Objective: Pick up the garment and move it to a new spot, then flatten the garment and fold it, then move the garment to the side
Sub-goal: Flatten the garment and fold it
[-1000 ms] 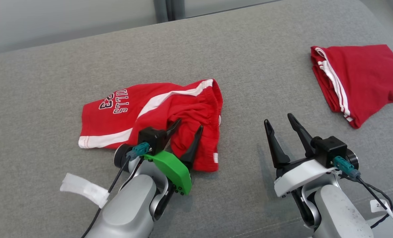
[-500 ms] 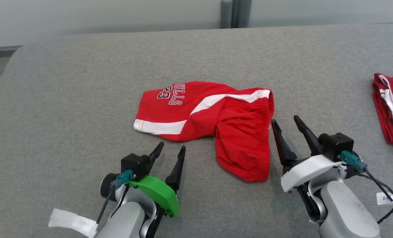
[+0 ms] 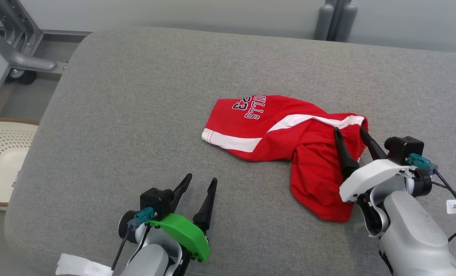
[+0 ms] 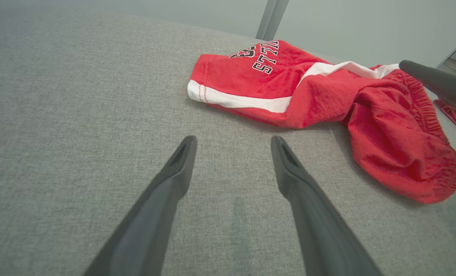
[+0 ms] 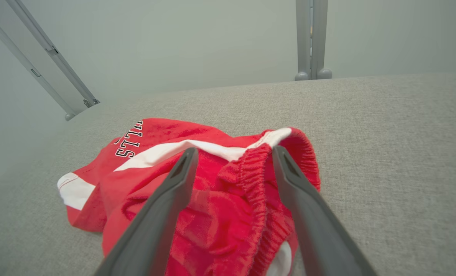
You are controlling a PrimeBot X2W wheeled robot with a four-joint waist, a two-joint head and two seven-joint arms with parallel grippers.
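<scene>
One red garment point(image 3: 289, 130) lies crumpled on the grey cushion point(image 3: 135, 96), toward 3 o'clock. There are two grippers, both spread wide and empty. The right gripper point(image 3: 349, 130) straddles the waistband at the garment's 3 o'clock end, and the left gripper point(image 3: 201, 179) hovers apart at its 7 o'clock. One cream basket point(image 3: 1, 161) sits at 9 o'clock.

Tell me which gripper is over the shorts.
The right gripper, white-covered: its open fingers straddle the shorts' waistband. The green-covered left gripper hovers over grey cushion.
</scene>
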